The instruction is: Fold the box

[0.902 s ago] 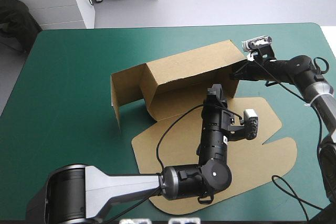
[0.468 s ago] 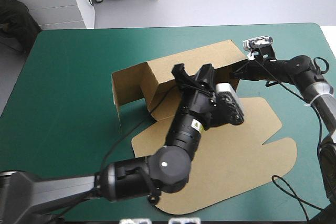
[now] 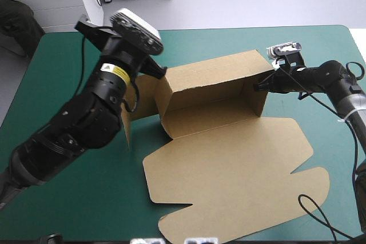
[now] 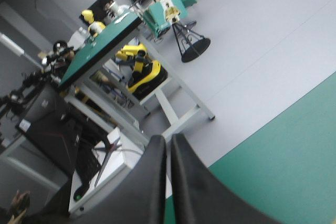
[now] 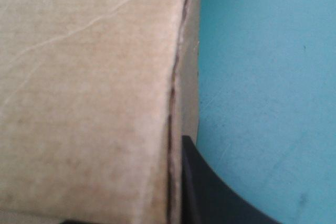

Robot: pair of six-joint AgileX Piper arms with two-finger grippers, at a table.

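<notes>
Left tool (image 4: 168,139) withdrawn from inside box (image 3: 211,87), now raised beyond box left end, fingers together. Right tool (image 3: 262,83) kept clamped on box right end wall. Box at middle of counter (image 3: 320,44), walls raised, lid flat. Left end judged not yet tucked.

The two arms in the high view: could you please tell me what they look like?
Both are black. The left arm is thick and rounded, with a yellow-and-white label; the right arm is slimmer, with a pale band. The left gripper shows two black fin-shaped fingers.
</notes>
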